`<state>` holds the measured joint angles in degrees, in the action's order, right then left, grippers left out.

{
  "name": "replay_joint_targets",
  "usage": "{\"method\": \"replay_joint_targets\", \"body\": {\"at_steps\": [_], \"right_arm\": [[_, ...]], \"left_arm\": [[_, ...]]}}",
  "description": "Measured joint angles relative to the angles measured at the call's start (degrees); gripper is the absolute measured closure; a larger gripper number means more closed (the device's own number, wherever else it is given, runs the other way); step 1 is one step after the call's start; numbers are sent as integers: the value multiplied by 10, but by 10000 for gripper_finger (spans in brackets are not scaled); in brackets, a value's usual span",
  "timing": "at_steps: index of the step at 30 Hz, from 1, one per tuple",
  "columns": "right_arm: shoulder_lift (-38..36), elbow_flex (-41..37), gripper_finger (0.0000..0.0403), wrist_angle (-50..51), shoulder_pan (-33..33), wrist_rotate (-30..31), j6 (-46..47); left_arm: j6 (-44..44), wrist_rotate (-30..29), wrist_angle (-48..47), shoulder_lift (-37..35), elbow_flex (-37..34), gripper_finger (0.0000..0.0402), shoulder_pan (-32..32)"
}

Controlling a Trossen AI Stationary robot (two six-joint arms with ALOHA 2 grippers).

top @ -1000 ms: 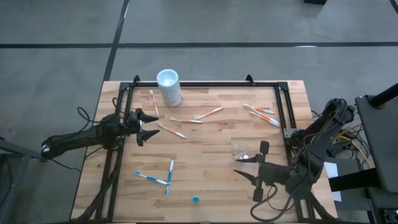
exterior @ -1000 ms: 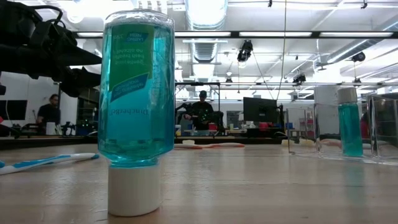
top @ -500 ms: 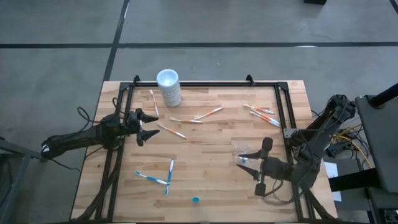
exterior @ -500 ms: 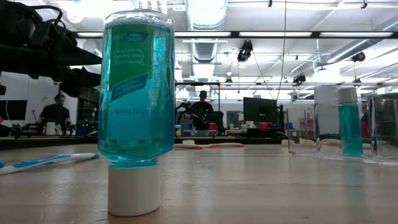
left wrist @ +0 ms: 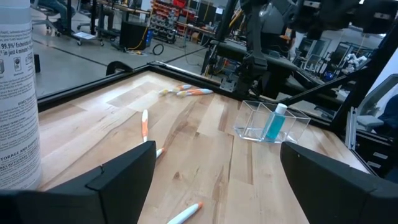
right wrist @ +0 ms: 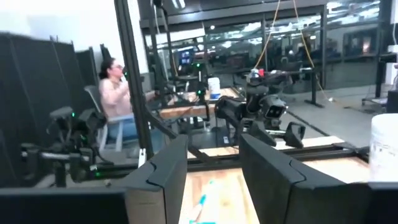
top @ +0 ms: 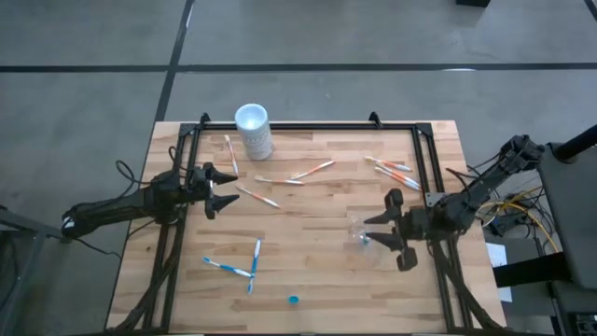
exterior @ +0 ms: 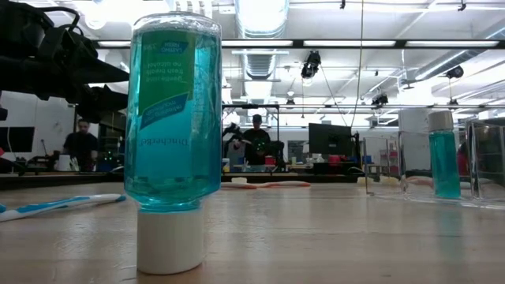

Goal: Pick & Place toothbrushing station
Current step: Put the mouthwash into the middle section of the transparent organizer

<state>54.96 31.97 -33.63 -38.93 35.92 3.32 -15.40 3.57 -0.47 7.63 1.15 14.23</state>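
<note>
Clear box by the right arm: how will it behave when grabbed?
The clear box looks stiff, so it probably won't flex, but may slip between the right gripper's fingers. A small blue bottle stands inside; it may topple if the box tilts.

The left arm reaches in over the table's left edge, lying low and nearly level, its wrist pointing toward the table's middle. The left gripper (top: pixel 216 189) hangs just inside that edge, about halfway along it, its two fingers (left wrist: pixel 121 177) spread wide with nothing between them. The right arm comes in from the right edge, folded at the elbow outside the table, forearm stretched toward the middle. The right gripper (top: pixel 378 233) sits over the right half, nearer the front edge, its fingers (right wrist: pixel 158 174) parted, gripping nothing that can be seen.
</note>
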Motion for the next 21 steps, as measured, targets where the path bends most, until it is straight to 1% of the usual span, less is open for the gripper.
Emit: {"method": "replay_joint_targets", "body": {"at_steps": [11,21], "right_arm": [[-15,4,262,2,0,16,-120],[-14,6,262,4,-1,16,-105]], "left_arm": [[0,0,0,0,0,52,0],[0,0,0,0,0,51,0]]}}
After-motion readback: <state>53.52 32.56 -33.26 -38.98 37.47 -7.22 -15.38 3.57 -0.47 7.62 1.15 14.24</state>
